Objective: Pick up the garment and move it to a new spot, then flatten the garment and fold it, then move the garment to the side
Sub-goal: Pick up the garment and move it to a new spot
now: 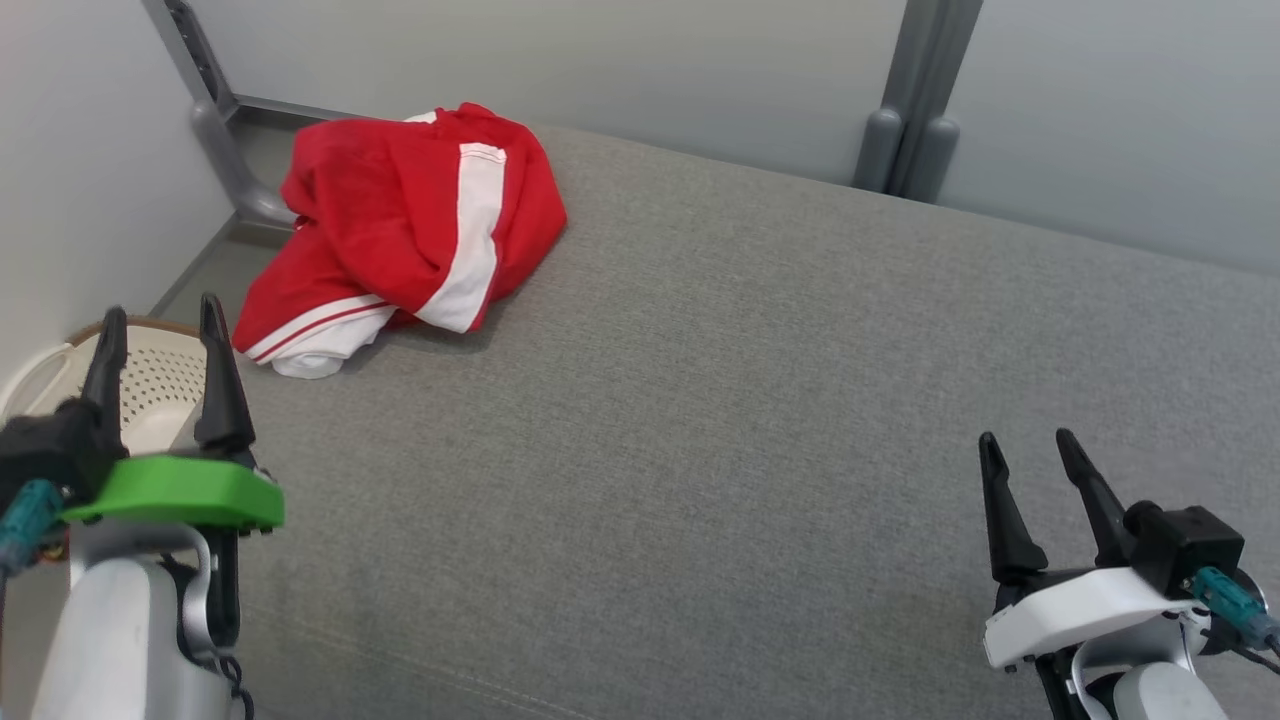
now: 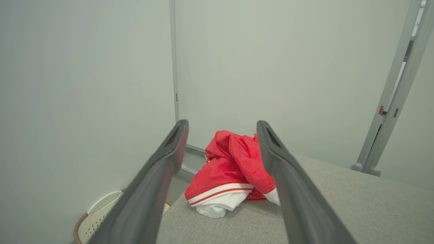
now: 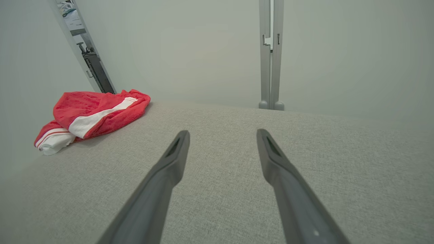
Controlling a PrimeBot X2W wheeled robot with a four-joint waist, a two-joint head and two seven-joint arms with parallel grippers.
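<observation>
Garment (image 1: pixel 400 220): red cloth with a terry-like nap in the wrist views. A broad white stripe runs down one panel, and a white hem with thin red lines shows at the near-left end. It is crumpled into a loose mound of overlapping folds. What kind of garment it is cannot be told, as much of it is tucked under. It lies at the far left corner of the surface (image 1: pixel 750 400), its left edge reaching the side edge. Nothing touches it.

Surface: grey woven fabric, fine-grained and flat, with a faint seam near the front. The frame cuts it off at right and bottom.

Basket (image 1: pixel 160 370): left of the surface and lower down. Pale perforated plastic, rounded, with a brown rim, and partly hidden behind the left gripper (image 1: pixel 162 308).

Left gripper: two long dark tapered fingers spread wide with nothing between them, and a green plate at their base. It hovers at the near left edge, well apart from the garment. In its wrist view the garment sits framed between the fingers, far beyond the tips.

Right gripper (image 1: pixel 1026 436): the same fingers on a white plate, spread wide and empty. It is over bare fabric at near right, well apart from the garment.

Behind: smooth pale wall (image 1: pixel 600 60). A grey metal post (image 1: pixel 910 100) with two rounded feet stands at the far edge. A slanted grey strut (image 1: pixel 215 120) stands in the left corner, its base partly hidden by the garment.
</observation>
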